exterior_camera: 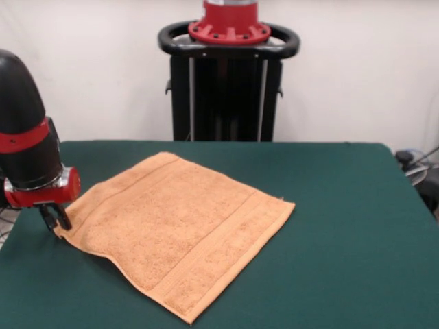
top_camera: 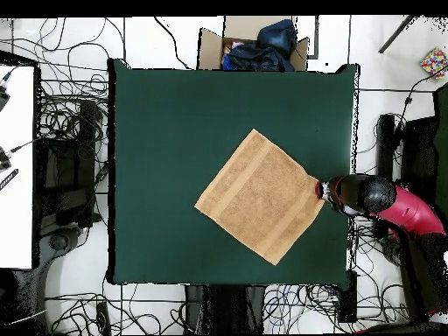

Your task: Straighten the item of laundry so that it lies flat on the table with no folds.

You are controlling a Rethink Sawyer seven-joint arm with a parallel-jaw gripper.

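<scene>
- Standing here watching, the gripper (exterior_camera: pixel 56 218) is down at the table (exterior_camera: pixel 343 226) right on one corner of the towel (exterior_camera: pixel 178 229), the corner that sits at the left in the front view.
- The two dark fingers look drawn nearly together with the corner's edge between them, so my read is it's pinching that corner. Honestly the fingertips are small and dark, so I wouldn't swear how firm the hold is.
- If I were doing this step: keep the pull low and outward along the diagonal, away from the opposite corner. Lifting high would just drag the whole cloth or flop it over.
- Go slow. Terry on felt probably grips a fair bit, so a quick tug could bunch the far side instead of smoothing it.
- Let go only once the corner sits flat, and back off straight up so the fingers don't snag the loops.
- As for the towel itself: light orange, roughly square, turned like a diamond on the green cloth, a bit off-centre toward the arm's side in the overhead view (top_camera: pixel 261 196).
- It already looks mostly spread out. Woven border bands run along two opposite edges, and I can't spot any real fold.
- The edge near the gripper looks slightly raised or wavy, with a little shadow under it. That's about all that seems left to fix.
</scene>
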